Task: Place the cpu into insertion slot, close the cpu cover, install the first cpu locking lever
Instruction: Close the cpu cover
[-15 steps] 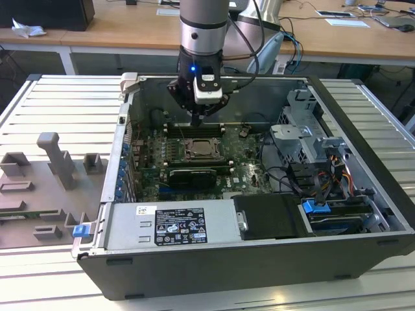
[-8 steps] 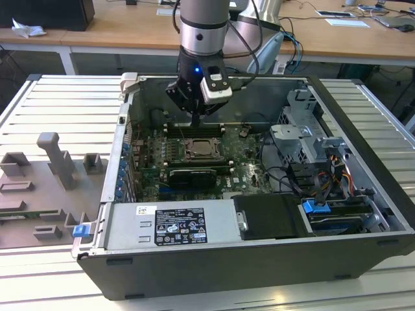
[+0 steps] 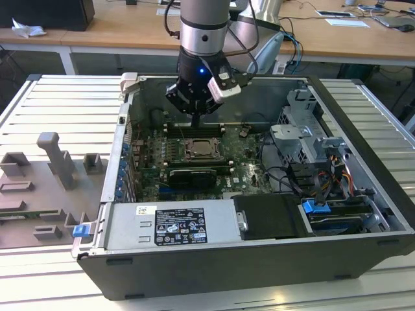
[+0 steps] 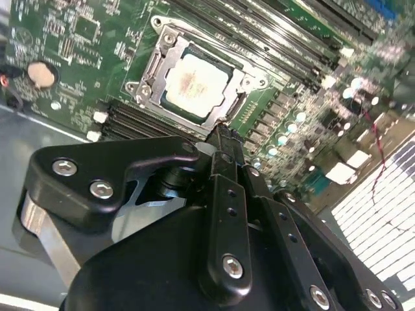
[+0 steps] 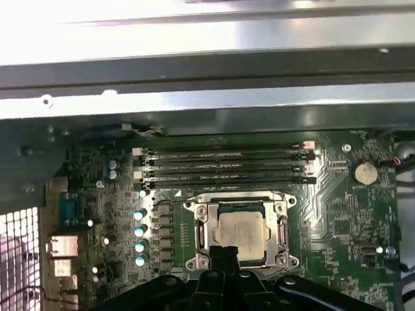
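The cpu lies flat in the insertion slot on the green board, its pale metal top showing. The silvery cpu cover lies down around it as a frame. My gripper is shut with nothing in it. In the exterior view it hangs just behind the socket, over the memory slots. In both wrist views its tip stands right at the socket's near edge; whether it touches the metal I cannot tell.
The open computer case walls in the board on all sides. Long black memory slots flank the socket. A drive cage with cables fills the exterior view's right. Grey fixtures sit outside the case at the exterior view's left.
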